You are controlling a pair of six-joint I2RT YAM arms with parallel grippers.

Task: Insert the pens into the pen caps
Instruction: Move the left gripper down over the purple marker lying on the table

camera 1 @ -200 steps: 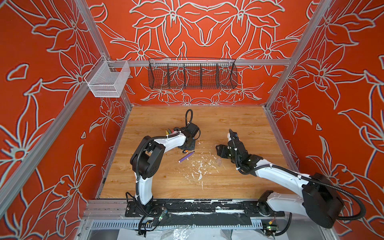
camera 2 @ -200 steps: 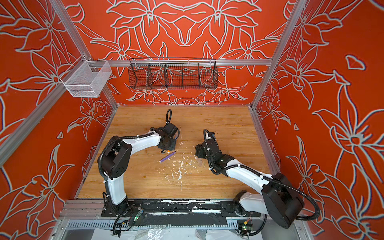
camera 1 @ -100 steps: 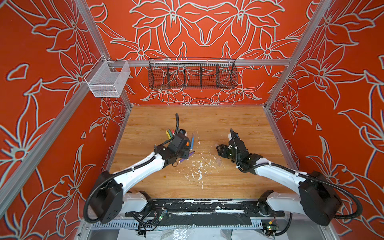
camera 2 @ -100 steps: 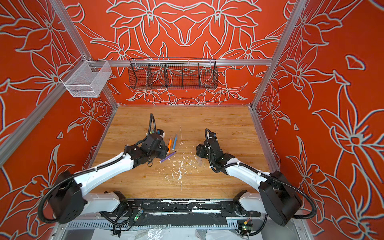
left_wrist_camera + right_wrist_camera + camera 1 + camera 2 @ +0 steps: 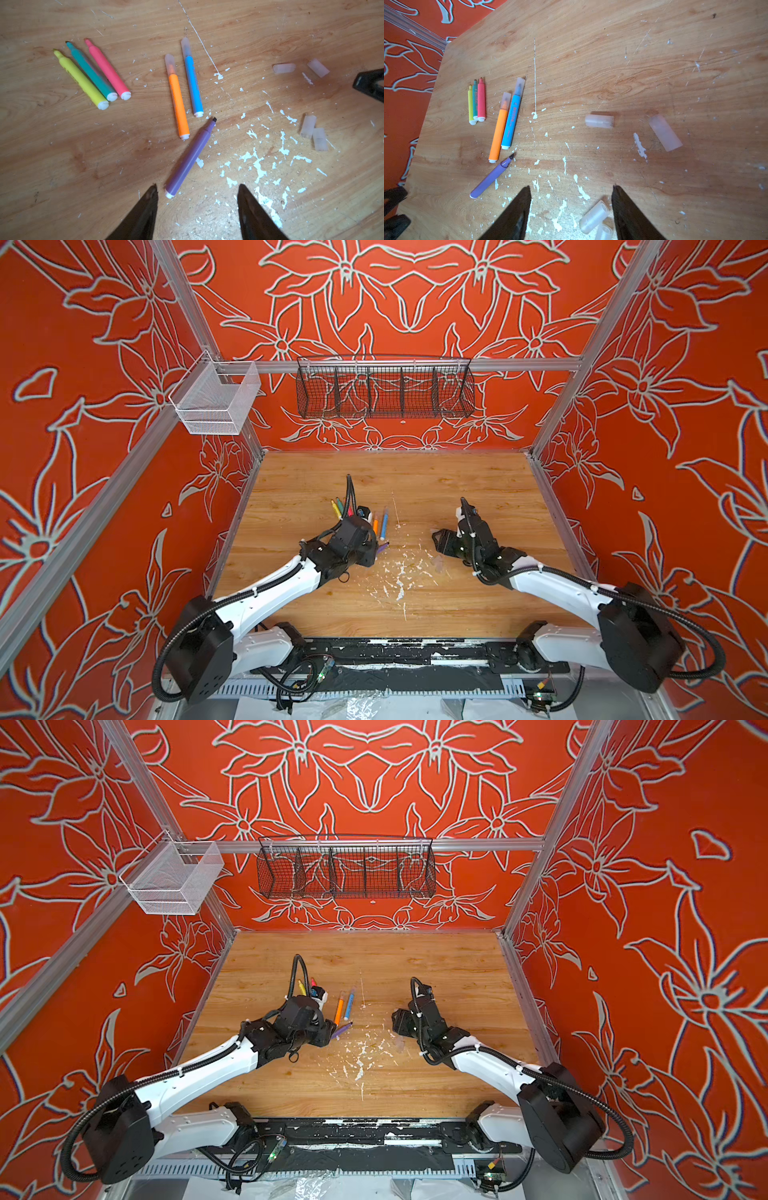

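Note:
The left wrist view shows yellow (image 5: 81, 80), green (image 5: 91, 71) and pink (image 5: 108, 69) pens lying uncapped side by side. The orange pen (image 5: 178, 104) and blue pen (image 5: 192, 83) each wear a clear cap. The purple pen (image 5: 190, 158) lies uncapped, its tail just ahead of my open, empty left gripper (image 5: 197, 187). My right gripper (image 5: 571, 187) is open above the table. Two loose pen caps (image 5: 593, 216) lie between its fingers, ungripped. Two more caps (image 5: 599, 121) (image 5: 665, 133) lie farther out. In both top views the grippers (image 5: 376, 549) (image 5: 397, 1021) face each other mid-table.
White paint flecks (image 5: 399, 572) are scattered over the wooden table (image 5: 478, 481) between the arms. A black wire basket (image 5: 384, 387) hangs on the back wall. A white mesh bin (image 5: 216, 400) hangs at the left corner. Orange walls close three sides.
The left arm has pulled back from the pens towards the table's front, and its gripper has opened wider. The row of pens now shows. The right gripper has barely moved.

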